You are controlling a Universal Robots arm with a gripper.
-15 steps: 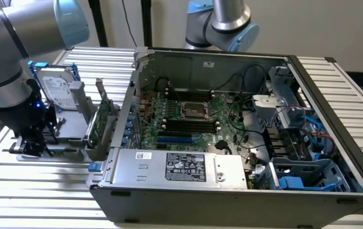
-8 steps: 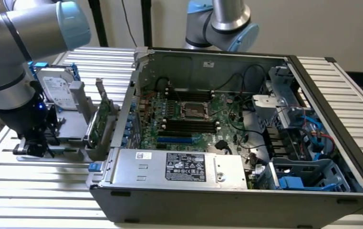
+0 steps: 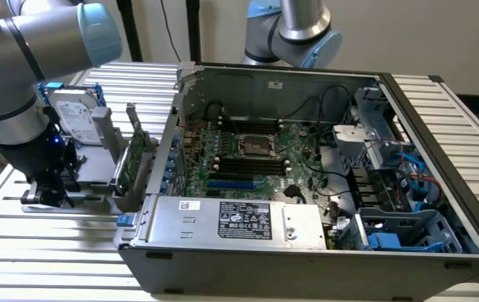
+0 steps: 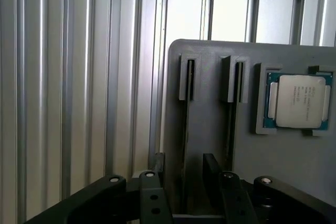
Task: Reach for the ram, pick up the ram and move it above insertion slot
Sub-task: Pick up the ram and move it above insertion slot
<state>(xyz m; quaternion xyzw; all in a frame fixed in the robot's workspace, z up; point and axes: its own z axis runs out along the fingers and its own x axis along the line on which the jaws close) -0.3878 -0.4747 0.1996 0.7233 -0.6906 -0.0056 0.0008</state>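
The case (image 3: 306, 264) lies open from above; hard drive (image 3: 73, 116) and expansion card (image 3: 138, 148) crowd the holder (image 4: 283, 161) beside it

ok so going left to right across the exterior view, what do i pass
silver hard drive with blue clips → upright green circuit card → square metal processor socket → blue plastic drive caddy
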